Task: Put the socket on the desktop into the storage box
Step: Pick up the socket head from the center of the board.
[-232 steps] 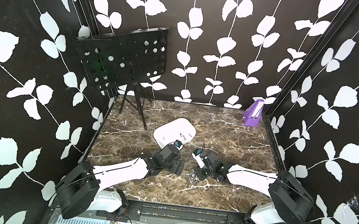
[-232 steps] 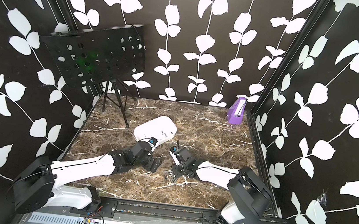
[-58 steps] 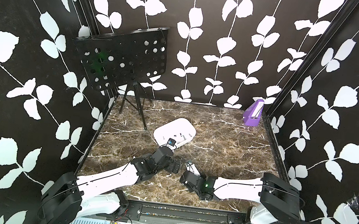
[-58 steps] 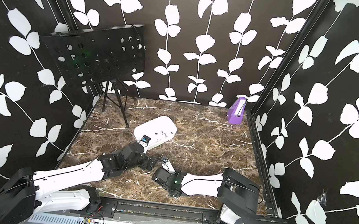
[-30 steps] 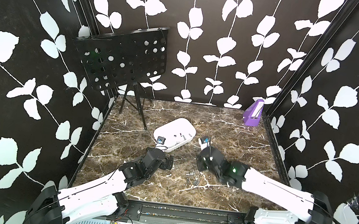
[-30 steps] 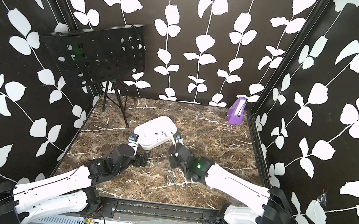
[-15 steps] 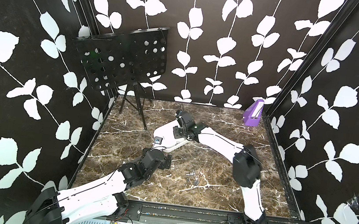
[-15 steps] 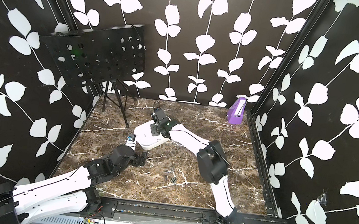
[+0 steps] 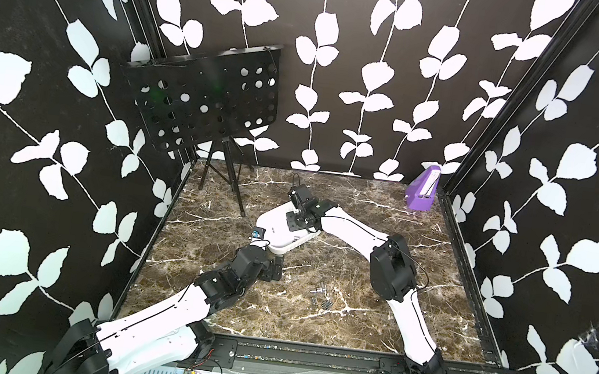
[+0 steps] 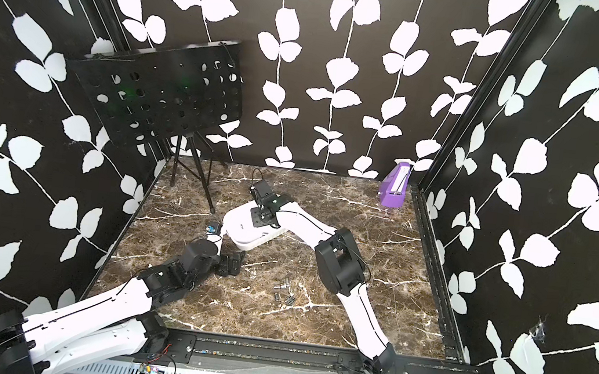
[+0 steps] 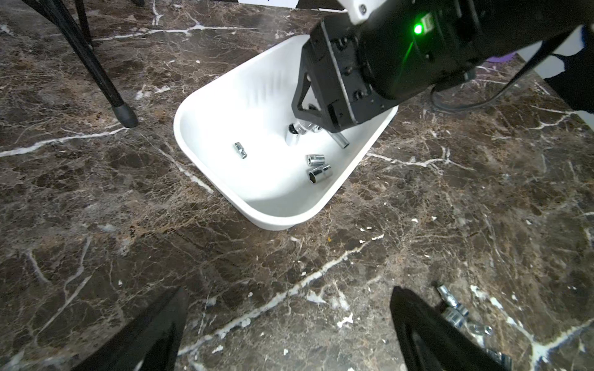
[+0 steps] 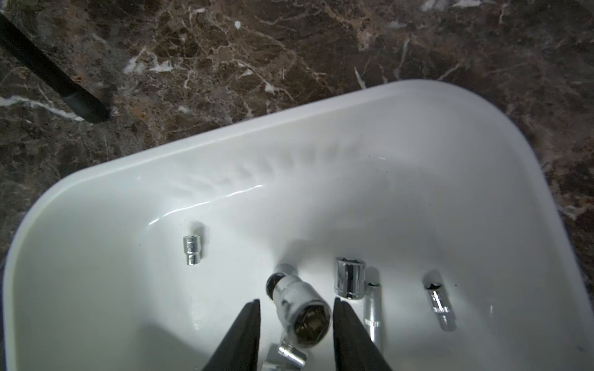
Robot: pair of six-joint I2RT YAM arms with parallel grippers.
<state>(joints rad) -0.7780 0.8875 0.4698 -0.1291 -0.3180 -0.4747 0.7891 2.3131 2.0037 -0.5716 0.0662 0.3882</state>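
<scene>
Socket (image 12: 302, 313), large, chrome: inside the storage box (image 12: 96, 199), between the fingers of the right gripper (image 12: 295, 299). Fingers apart, with a gap on one side, so not clamped. Smaller sockets (image 12: 350, 278) lie in the box beside it. Left gripper (image 11: 289, 289): fingers wide apart, empty, over the desktop (image 11: 96, 225) beside the box. Loose sockets (image 9: 320, 297) lie on the desktop near the box.

A black perforated music stand (image 9: 204, 100) on a tripod stands beyond the right gripper (image 9: 297, 221) and off to its left, with one tripod foot near it. Well away to that gripper's right, a small purple box (image 9: 422, 192) sits upright in the far corner, against leaf-patterned walls (image 9: 342, 66).
</scene>
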